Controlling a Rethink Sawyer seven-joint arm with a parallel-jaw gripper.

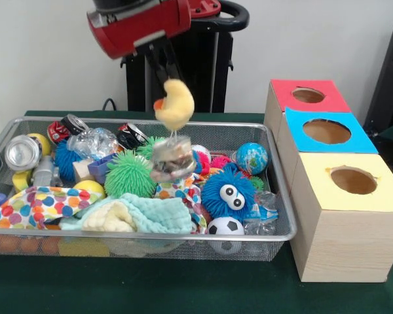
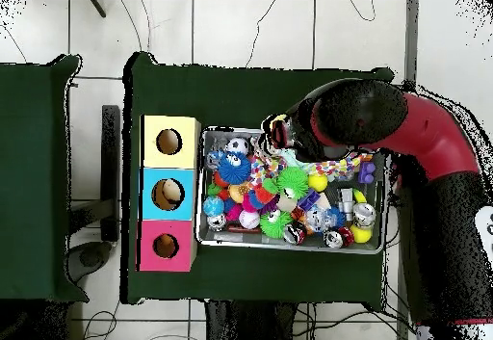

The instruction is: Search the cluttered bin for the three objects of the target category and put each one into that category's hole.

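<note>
My gripper (image 1: 165, 82) hangs above the front part of the wire mesh bin (image 1: 150, 239), shut on a yellow plush duck (image 1: 174, 104) with an orange beak. The duck is lifted clear of the clutter. Right under it sits a clear plastic lump (image 1: 173, 160), and it hangs from the duck. To the right of the bin stand three wooden boxes with holes on top: red (image 1: 327, 88), blue (image 1: 354, 140) and yellow (image 1: 380, 196). In the overhead view the arm's head (image 2: 351, 115) covers the gripper and the duck.
The bin holds a green spiky ball (image 1: 128, 173), a blue fuzzy ball with eyes (image 1: 228, 193), a small football (image 1: 224, 226), a globe ball (image 1: 252, 157), cans, a spotted cloth (image 1: 33, 204) and a pale towel (image 1: 144, 216). Overhead, the boxes (image 2: 168, 194) line the bin's left side.
</note>
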